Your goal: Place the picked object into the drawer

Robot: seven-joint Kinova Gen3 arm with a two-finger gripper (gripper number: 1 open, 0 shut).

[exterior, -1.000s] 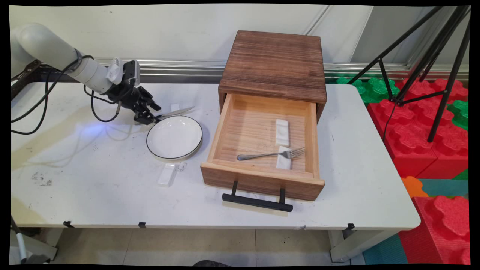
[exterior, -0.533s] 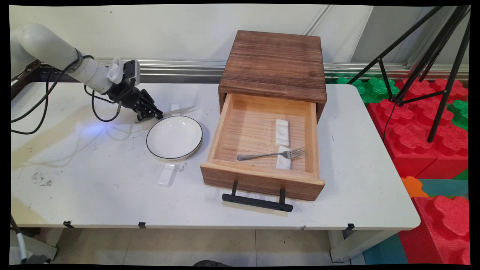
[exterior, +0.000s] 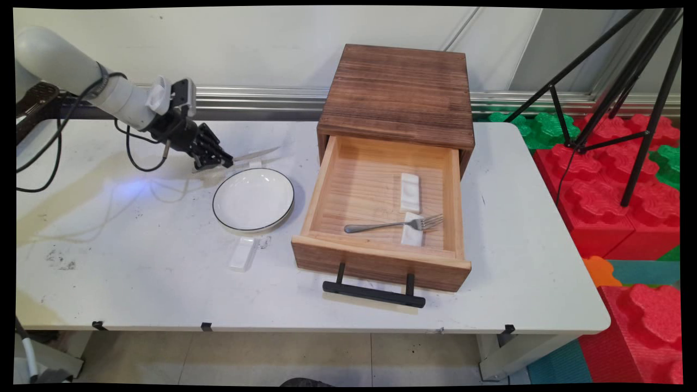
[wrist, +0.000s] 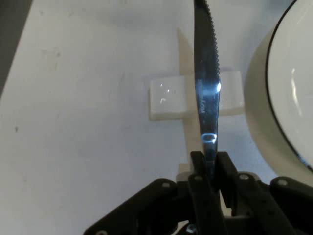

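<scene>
From above the near side, the gripper [exterior: 220, 161] stood low over the table [exterior: 136, 261] at its far left, clenched on the handle of a knife [exterior: 256, 155]; the blade ran out to the right, lifted off the surface, just beyond the far rim of the plate [exterior: 253, 199]; a small white rest [exterior: 254, 159] lay under the blade. The plate held nothing; a second white rest [exterior: 243, 253] lay just beside its near edge. To the right the wooden box [exterior: 400, 90] had its drawer [exterior: 381, 261] pulled out, black handle [exterior: 373, 291] toward me; inside lay a fork [exterior: 392, 224], its tines resting on a white rest [exterior: 412, 236], with another white rest [exterior: 410, 192] just behind it, apart from the fork.

From the hand's own camera, the two fingers [wrist: 198, 183] were pinched tight on the knife [wrist: 206, 73] where blade met handle; the serrated edge faced right; the blade reached to the top edge, crossing above the rest [wrist: 168, 98] without plainly touching it; the plate [wrist: 288, 88] curved in at the right, beside the blade.
</scene>
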